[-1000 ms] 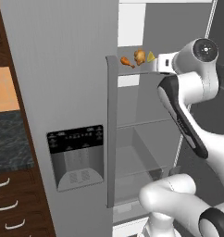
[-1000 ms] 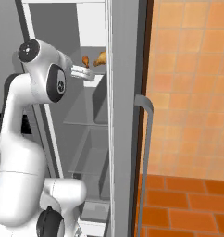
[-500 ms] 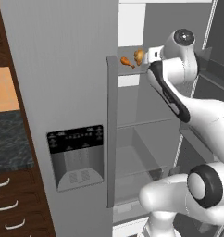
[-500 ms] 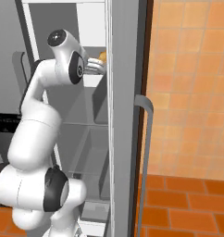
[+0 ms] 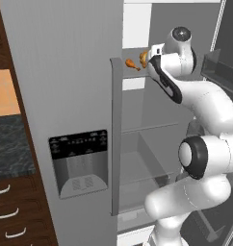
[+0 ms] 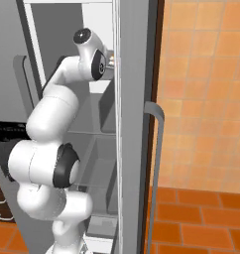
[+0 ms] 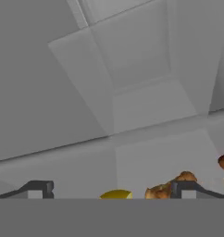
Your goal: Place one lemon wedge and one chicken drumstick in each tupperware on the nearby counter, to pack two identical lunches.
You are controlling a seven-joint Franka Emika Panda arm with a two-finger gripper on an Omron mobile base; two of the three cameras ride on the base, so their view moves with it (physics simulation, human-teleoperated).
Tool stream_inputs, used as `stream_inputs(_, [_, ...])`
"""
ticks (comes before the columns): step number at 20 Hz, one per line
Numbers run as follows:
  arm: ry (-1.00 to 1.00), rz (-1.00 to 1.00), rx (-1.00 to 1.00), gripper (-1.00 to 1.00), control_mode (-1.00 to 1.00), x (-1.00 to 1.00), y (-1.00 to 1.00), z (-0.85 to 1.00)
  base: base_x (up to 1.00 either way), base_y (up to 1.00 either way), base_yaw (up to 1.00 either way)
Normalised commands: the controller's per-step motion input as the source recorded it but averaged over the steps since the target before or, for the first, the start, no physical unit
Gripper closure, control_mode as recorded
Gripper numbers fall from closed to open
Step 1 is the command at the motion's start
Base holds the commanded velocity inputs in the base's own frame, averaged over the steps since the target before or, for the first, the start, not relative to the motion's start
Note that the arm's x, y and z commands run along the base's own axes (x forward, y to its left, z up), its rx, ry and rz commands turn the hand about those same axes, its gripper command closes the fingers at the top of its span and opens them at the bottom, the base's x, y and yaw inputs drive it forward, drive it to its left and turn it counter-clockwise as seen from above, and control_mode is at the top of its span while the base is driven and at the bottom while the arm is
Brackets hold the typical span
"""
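My pincer (image 7: 109,190) is spread wide over the fridge shelf (image 7: 151,152), a lemon wedge (image 7: 116,195) and a drumstick (image 7: 165,186) between its tips.

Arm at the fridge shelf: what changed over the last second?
The arm swung up and reached further into the open fridge, bringing the gripper in over the lemon wedge and a chicken drumstick. Its jaws stayed wide open; nothing was gripped. The drumsticks stayed on the upper shelf, and the base did not move.
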Motion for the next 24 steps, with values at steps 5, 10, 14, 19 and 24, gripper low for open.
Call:
stream_inputs(5, [0.0, 0.0, 0.0, -1.0, -1.0, 0.81, -0.2, -0.11, 0.0, 0.0, 0.0])
stream_inputs(10, [0.02, 0.0, 0.0, -1.0, -1.0, 0.75, -0.16, -0.18, 0.0, 0.0, 0.0])
stream_inputs(14, [0.05, 0.0, 0.0, -1.0, -1.0, 0.8, -0.14, -0.12, 0.0, 0.0, 0.0])
stream_inputs(19, [0.02, 0.0, 0.0, 1.0, -1.0, 0.68, -0.13, -0.13, 0.0, 0.0, 0.0])
stream_inputs(24, [-0.01, 0.01, -0.04, 1.0, -1.0, 0.3, 0.0, -0.44, 0.0, 0.0, 0.0])
